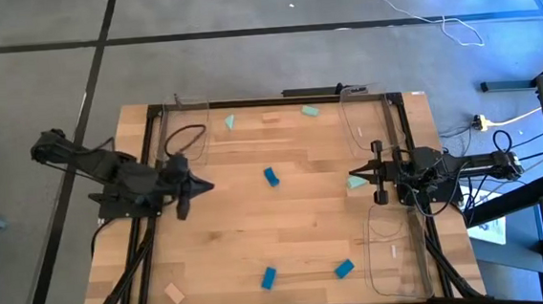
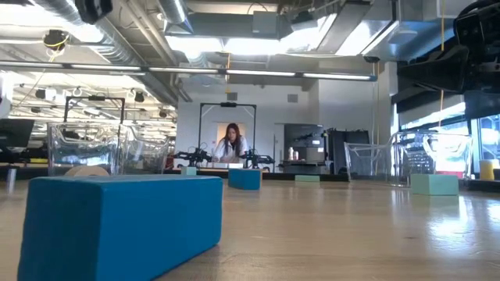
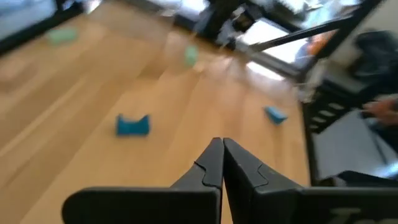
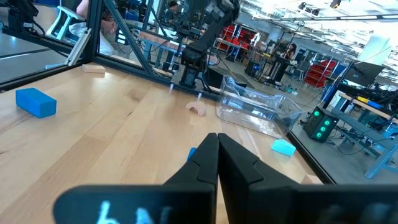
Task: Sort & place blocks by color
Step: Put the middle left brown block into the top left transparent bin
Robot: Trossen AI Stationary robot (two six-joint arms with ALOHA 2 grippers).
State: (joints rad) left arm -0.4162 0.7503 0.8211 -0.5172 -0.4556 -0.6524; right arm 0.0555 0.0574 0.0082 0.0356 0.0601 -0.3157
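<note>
Small blocks lie flat and scattered on the wooden table. In the high view there are blue blocks at the middle [image 1: 271, 177] and near the near edge [image 1: 269, 279] [image 1: 344, 270]. Mint blocks lie by the far edge [image 1: 229, 122] [image 1: 310, 111]. Tan blocks lie at the far edge [image 1: 271, 118] and in the near left corner [image 1: 173, 293]. My left gripper [image 1: 209, 185] is shut and hovers left of the middle blue block [image 3: 133, 124]. My right gripper [image 1: 352, 178] is shut, its tip over another mint block [image 1: 355, 186], which rests on the table [image 2: 433, 184].
Clear plastic trays stand at the far left [image 1: 188, 129], far right [image 1: 365, 117] and near right [image 1: 396, 253] of the table. A black frame [image 1: 154, 179] runs along the table's sides. In the low view a person [image 2: 232, 144] sits in the room beyond the far edge.
</note>
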